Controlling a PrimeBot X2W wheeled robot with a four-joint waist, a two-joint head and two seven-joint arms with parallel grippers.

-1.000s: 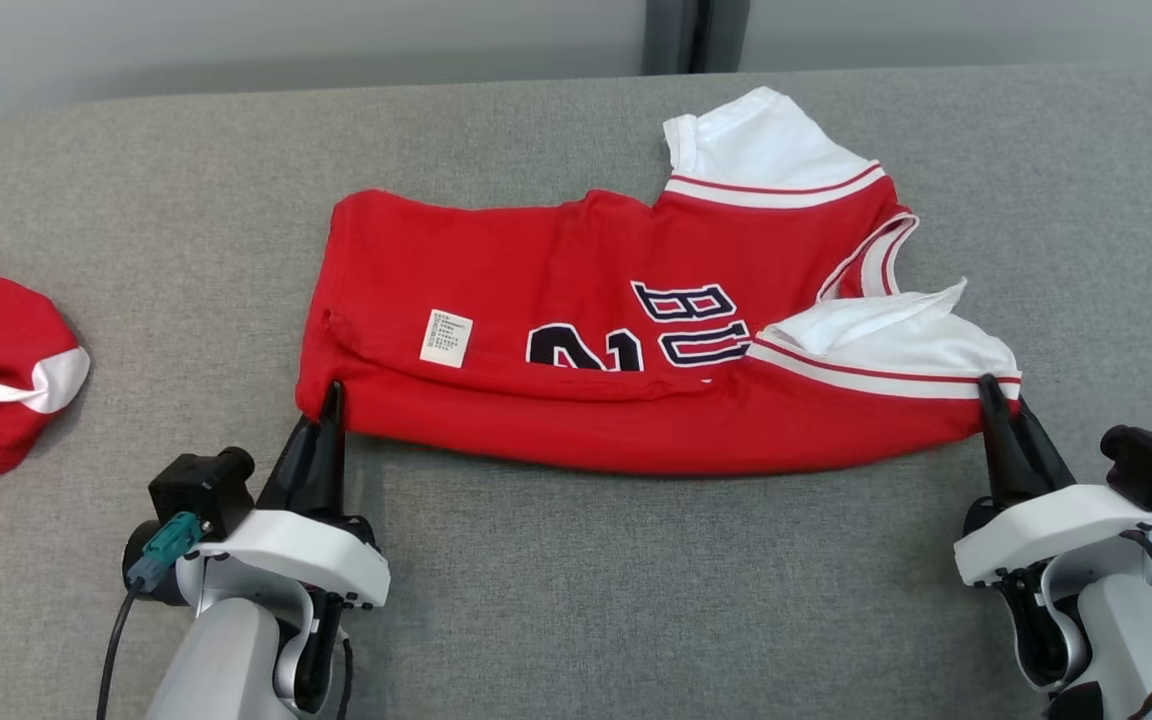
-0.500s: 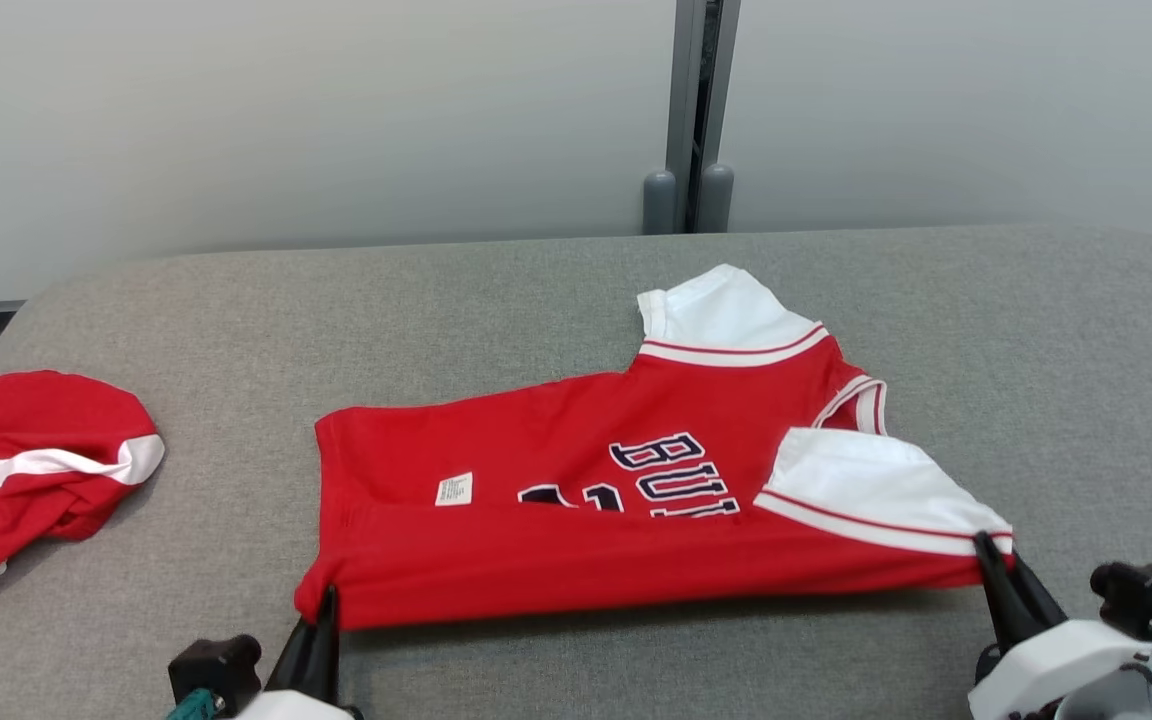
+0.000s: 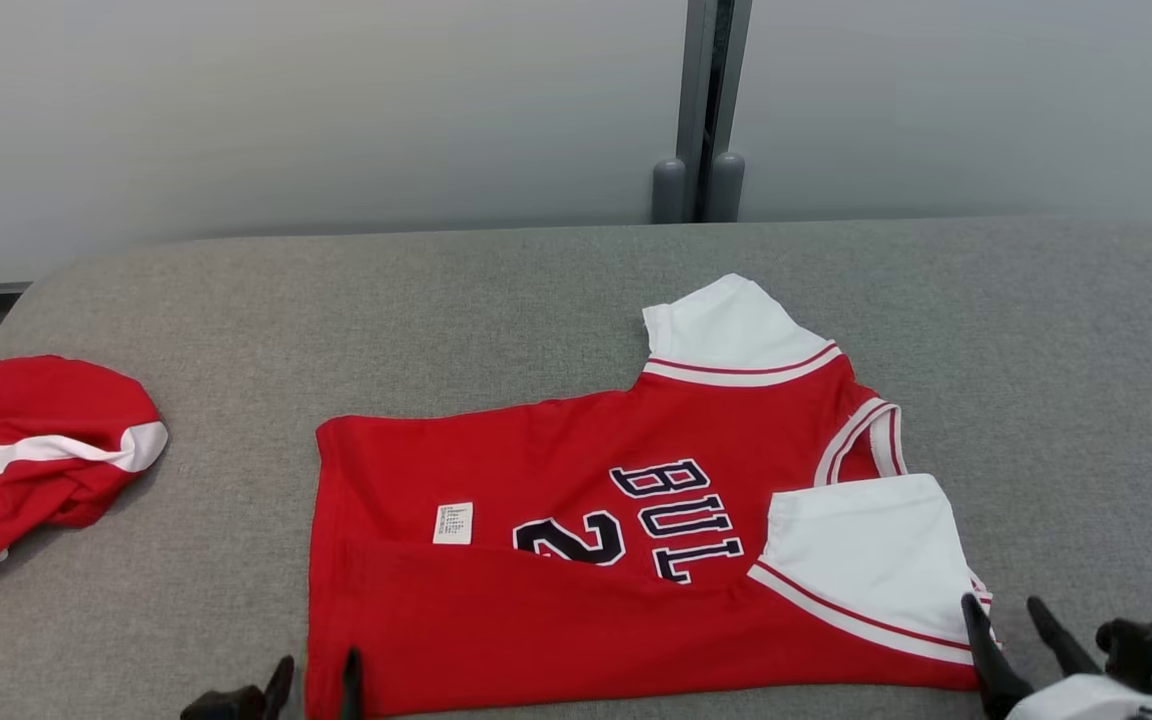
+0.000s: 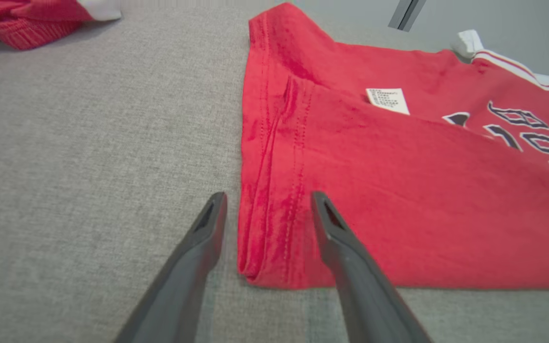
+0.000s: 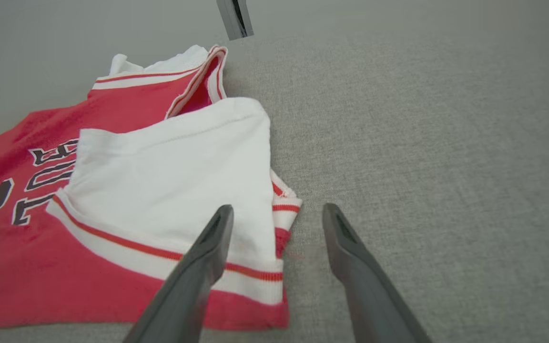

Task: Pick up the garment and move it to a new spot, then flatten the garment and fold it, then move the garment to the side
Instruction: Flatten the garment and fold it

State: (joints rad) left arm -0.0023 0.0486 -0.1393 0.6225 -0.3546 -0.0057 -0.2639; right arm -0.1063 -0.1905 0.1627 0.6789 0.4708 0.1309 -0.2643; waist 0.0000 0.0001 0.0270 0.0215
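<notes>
left gripper [image 4: 267, 200], right gripper [image 5: 277, 212]: wide apart, empty | red white-sleeved jersey [image 3: 556, 450]: grey fabric table [image 3: 536, 290], near edge | risk: finger over hem may drag it, spoiling fold

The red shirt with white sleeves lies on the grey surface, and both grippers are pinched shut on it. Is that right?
No: the grippers are open. The left wrist view shows the left gripper spread at the hem corner of the red shirt, the right wrist view the right gripper spread at its sleeve corner. The shirt does lie on the grey surface.
</notes>
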